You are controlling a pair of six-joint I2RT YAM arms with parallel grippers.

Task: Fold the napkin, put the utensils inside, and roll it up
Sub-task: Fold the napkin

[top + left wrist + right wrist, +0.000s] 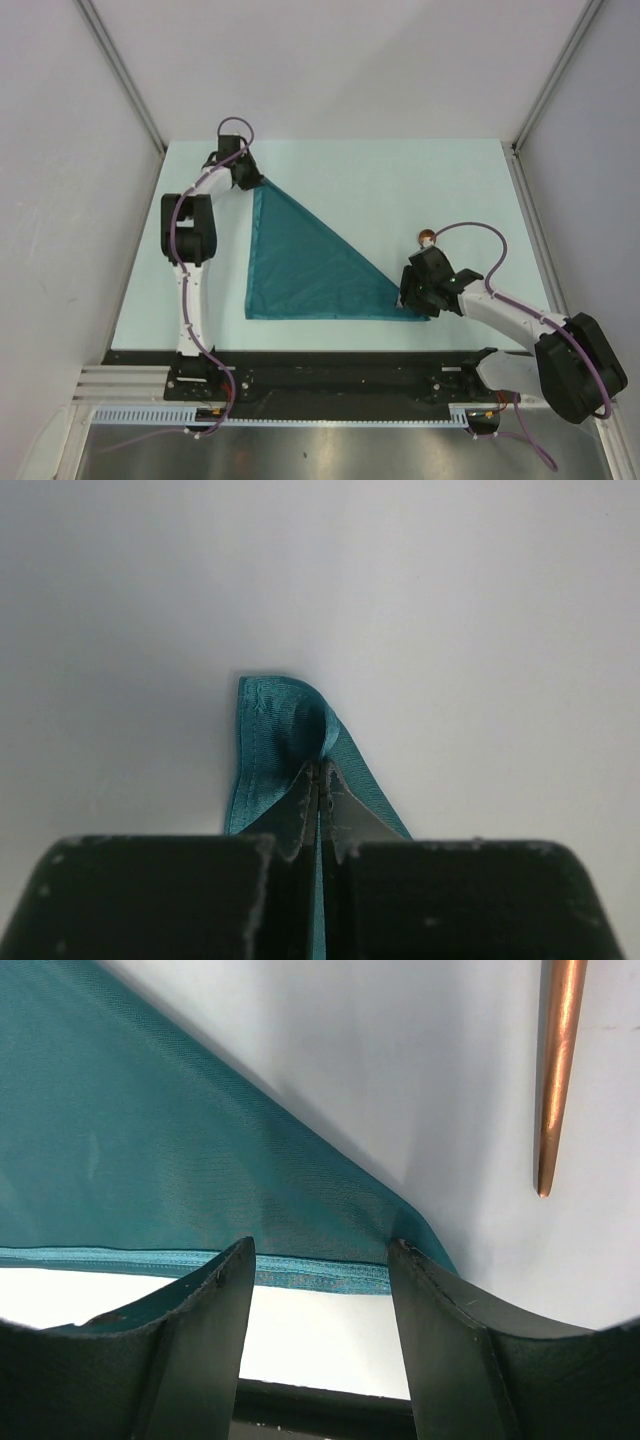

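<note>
The teal napkin [300,265] lies flat on the table as a triangle, with corners at the far left, near left and near right. My left gripper [250,180] is shut on its far-left corner; the hemmed cloth [275,730] bunches up between the closed fingertips of that gripper [320,770]. My right gripper [413,300] stands open over the near-right corner, and the napkin's hem [300,1272] runs across the gap of that gripper [320,1255]. The spoon's copper bowl [427,237] peeks out just beyond the right gripper. Its copper handle [558,1070] lies right of the cloth.
The pale table [450,190] is walled by white panels left, right and behind. A black rail [330,375] runs along the near edge by the arm bases. The right arm's purple cable [480,232] loops above the table.
</note>
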